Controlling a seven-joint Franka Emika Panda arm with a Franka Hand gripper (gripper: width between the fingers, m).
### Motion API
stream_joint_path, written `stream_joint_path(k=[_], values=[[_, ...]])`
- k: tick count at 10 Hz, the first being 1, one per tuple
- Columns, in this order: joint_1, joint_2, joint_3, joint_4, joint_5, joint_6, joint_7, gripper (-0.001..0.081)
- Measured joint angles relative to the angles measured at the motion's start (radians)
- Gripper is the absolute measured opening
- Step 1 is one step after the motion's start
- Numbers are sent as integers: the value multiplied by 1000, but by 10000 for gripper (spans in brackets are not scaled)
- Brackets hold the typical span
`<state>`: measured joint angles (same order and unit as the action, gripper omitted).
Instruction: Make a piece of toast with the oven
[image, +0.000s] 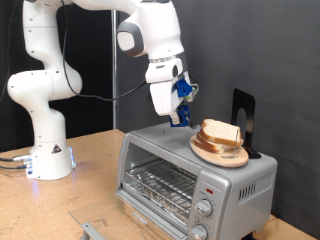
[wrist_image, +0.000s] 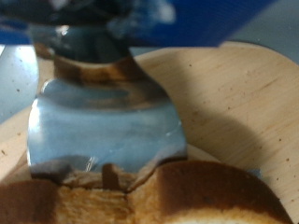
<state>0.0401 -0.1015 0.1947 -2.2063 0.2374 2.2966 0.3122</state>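
Several slices of toast lie on a round wooden plate on top of the silver toaster oven, towards the exterior view's right. My gripper, with blue parts, hangs just above the oven's top, close beside the plate on its left. It holds a shiny metal thing. In the wrist view the shiny metal thing fills the middle, the toast's crust lies just beyond its tip, and the wooden plate spreads behind. The oven's wire rack shows through the open front.
A black upright stand rises behind the plate on the oven's top. The oven's knobs run down its right side. The robot's white base stands at the left on the wooden table. The open oven door's metal handle shows at the front.
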Motion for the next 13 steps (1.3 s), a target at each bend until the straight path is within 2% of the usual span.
stream_joint_path(k=[6,10,12,13], values=[[0,32,24,23,-16,0,48,400],[1,54,37,27,-18,29,54,400],[2,59,41,21,-9,80,55,400],[5,59,43,7,35,130,16,400]])
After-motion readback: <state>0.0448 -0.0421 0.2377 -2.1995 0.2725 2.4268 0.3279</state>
